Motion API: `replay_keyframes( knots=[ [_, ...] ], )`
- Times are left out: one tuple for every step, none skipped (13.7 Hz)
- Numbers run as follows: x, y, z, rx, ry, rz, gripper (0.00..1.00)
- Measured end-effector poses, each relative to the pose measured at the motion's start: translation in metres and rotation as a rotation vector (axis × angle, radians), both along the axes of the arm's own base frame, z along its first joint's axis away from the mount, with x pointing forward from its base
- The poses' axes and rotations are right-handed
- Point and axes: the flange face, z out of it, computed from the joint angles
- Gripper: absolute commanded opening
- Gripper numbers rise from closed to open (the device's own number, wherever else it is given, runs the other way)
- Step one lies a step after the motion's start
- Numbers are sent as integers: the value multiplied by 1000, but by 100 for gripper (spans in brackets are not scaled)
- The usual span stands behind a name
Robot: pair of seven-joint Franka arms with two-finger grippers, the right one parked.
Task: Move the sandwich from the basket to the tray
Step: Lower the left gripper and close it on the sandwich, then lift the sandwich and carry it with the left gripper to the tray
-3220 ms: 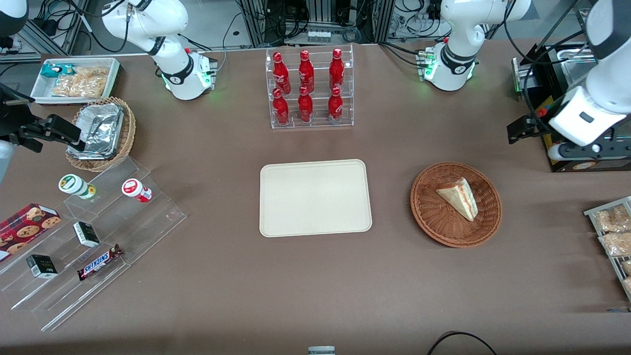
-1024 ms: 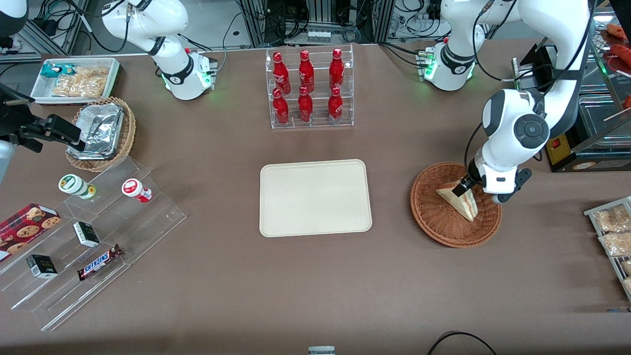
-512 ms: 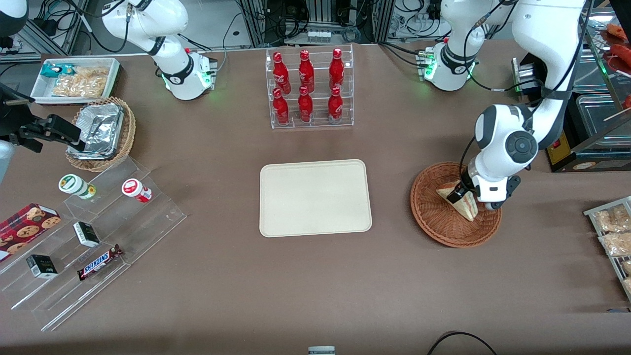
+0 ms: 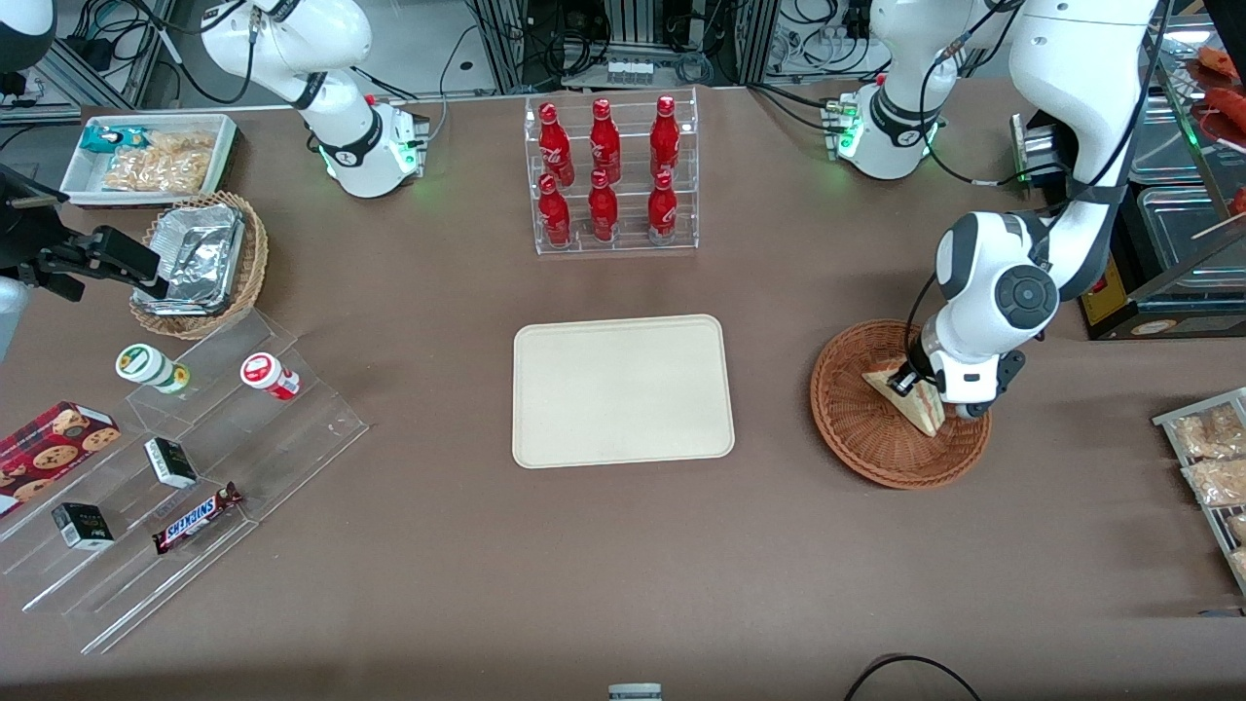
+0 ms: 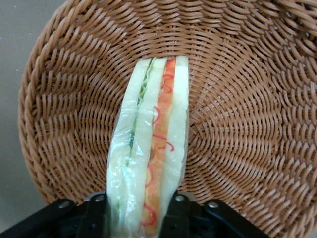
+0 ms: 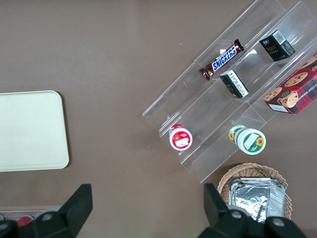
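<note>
Sandwich [image 5: 148, 158], soft and easily squashed, is pinched gently at its wide end by the gripper [image 5: 141, 218], inside the basket [image 5: 237, 124].

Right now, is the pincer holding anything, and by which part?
The pincer grips the sandwich across its bread faces at one end, in the basket.
</note>
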Motion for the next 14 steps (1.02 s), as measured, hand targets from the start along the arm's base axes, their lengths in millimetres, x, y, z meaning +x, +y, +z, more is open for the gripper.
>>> replay_keyframes(
  knots=[
    [4, -3, 8, 0, 22, -27, 1],
    [10, -8, 18, -2, 44, -78, 1],
    [14, -17, 30, -6, 58, -134, 1],
    [19, -29, 40, -12, 62, -198, 2],
    [21, -43, 48, -21, 55, -283, 3],
    [22, -57, 52, -31, 46, -379, 3],
    [21, -72, 55, -40, 39, -461, 3],
    [22, -89, 58, -44, 31, -520, 4],
    [22, -107, 60, -47, 23, -564, 4],
    [22, -130, 61, -49, 16, -602, 5],
    [24, -151, 63, -51, 20, -631, 5],
    [28, -171, 67, -51, 39, -649, 6],
    [35, -191, 72, -49, 59, -652, 5],
    [43, -209, 76, -47, 73, -650, 4]
  ],
)
